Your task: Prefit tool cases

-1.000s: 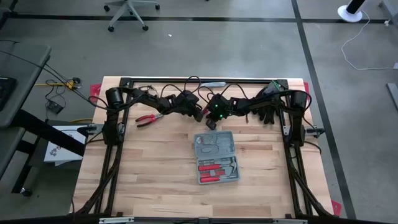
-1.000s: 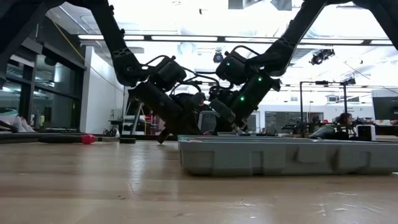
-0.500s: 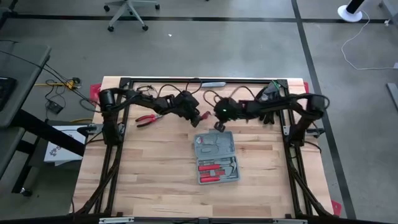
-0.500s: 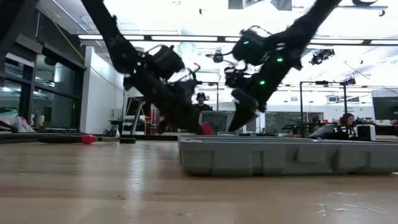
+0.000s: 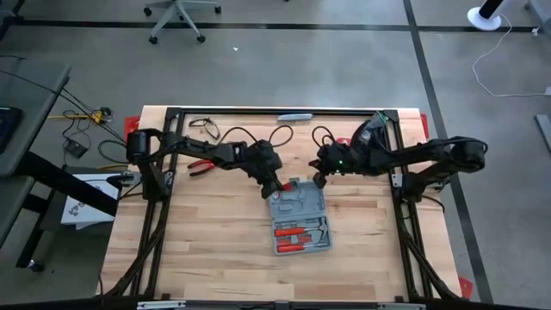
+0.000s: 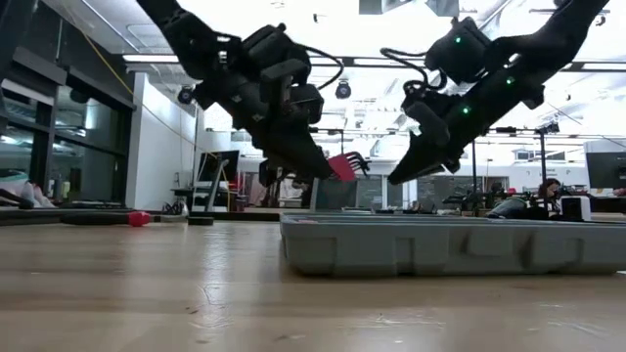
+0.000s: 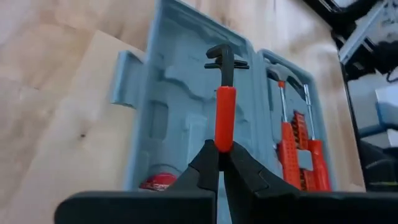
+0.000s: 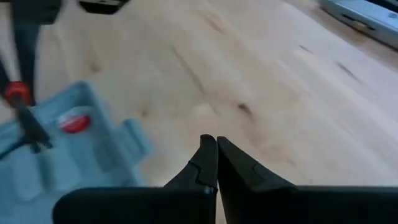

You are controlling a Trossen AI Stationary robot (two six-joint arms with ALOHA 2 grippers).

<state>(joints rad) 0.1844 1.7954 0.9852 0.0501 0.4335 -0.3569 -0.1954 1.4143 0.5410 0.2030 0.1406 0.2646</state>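
The blue-grey tool case (image 5: 300, 215) lies open on the table, moulded inside up, with red-handled tools (image 7: 292, 149) in its near half. My left gripper (image 5: 274, 182) hovers over the case's far-left corner, shut on a red-handled tool (image 7: 224, 112) with a black head. My right gripper (image 5: 318, 179) hangs above the case's far-right corner, shut and holding nothing. The low view shows both the left gripper (image 6: 328, 168) and the right gripper (image 6: 399, 178) above the case (image 6: 450, 244). My left gripper pinches the tool between its two fingers at the free end of the red handle (image 7: 223, 140). The fingers slant down from the table's far left and lie along the tool. The tool sticks out beyond the fingertips, black head (image 7: 225, 59) foremost, lifted clear above the case's far half (image 7: 174, 106).
Red-handled pliers (image 5: 202, 165) lie on the table far-left of the case, under the left arm. A slim grey-blue bar (image 5: 295, 115) rests at the far edge. Bare wood stretches left, right and near of the case. Cables hang along both arms.
Both grippers have risen from the table's far middle, the left one also moving toward the near edge. The left one carried the red-handled tool up off the table to above the case's far-left corner. The right one swung right to the case's far-right corner.
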